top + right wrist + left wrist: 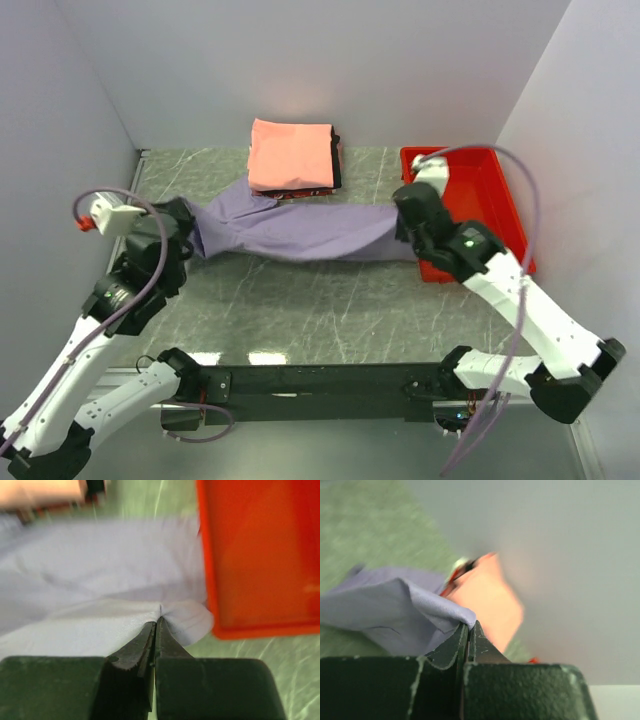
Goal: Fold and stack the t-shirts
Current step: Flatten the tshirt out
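A lavender-purple t-shirt [300, 232] is stretched across the table between my two grippers. My left gripper [188, 238] is shut on its left end; in the left wrist view the cloth [395, 610] bunches at the closed gripper [469, 625]. My right gripper [408, 228] is shut on its right end, and the right wrist view shows the gripper [157, 624] pinching a fold of the cloth [100, 580]. Behind the shirt is a folded stack with a salmon-pink shirt [291, 154] on top and black and dark red edges [338, 165] below it.
A red plastic tray [490, 200] stands at the right, just beside my right gripper; its rim [210, 580] is close in the right wrist view. White walls enclose the green marble table [320, 310] at the back and sides.
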Robot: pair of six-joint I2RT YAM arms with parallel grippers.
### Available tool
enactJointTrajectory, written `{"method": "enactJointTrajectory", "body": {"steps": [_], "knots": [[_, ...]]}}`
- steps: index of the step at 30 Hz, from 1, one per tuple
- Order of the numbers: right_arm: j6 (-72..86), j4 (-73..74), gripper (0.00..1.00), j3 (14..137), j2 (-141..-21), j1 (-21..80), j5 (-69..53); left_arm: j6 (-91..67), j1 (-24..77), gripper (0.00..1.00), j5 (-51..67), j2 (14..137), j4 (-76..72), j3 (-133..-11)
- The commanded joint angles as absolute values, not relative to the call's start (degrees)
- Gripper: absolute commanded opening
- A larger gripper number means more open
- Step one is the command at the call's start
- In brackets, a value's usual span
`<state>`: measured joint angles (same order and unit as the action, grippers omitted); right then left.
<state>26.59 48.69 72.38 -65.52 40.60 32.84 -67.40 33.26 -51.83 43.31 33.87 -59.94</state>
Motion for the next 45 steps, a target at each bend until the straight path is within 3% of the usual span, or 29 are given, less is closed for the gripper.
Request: {"method": "enactJointTrajectory", "body": {"steps": [1,8,17,21,24,27,33,39,41,45], "knots": [[19.00,47.37,0.00,82.23,-61.27,39.46,40.34,-48.90,33.31,0.01,-55.21,42.54,13.77,-66.35],[6.95,49.21,0.00,96.05,-56.52,39.46,36.05,-31.31,33.31,0.01,-44.33,42.54,0.36,-75.22],[6.33,63.10,0.00,117.68,-55.30,39.55,24.19,-21.80,33.22,0.01,-29.37,43.33,6.14,-97.89],[4.14,64.16,0.00,120.85,-51.60,39.55,10.66,-21.18,33.22,0.01,-24.70,43.59,9.57,-106.76],[3.78,61.79,0.00,118.75,-48.08,39.55,3.62,-20.22,33.22,0.01,-22.77,44.47,10.46,-109.94],[4.48,61.26,0.00,118.48,-47.46,39.55,4.04,-17.94,33.13,0.01,-23.47,45.78,9.76,-110.39],[5.89,60.74,0.00,115.32,-51.94,39.55,17.71,-9.16,33.13,0.01,-36.45,49.73,3.44,-104.35],[4.31,50.56,0.00,97.43,-56.86,37.28,28.57,5.70,32.53,0.01,-52.88,57.90,-10.76,-89.26],[3.96,46.95,0.00,92.66,-58.97,31.42,22.88,2.76,29.72,0.01,-51.60,62.11,-10.38,-84.41],[1.68,34.23,0.00,78.97,-64.85,22.42,7.24,-12.64,14.80,0.01,-34.32,70.03,-4.02,-76.84]]}}
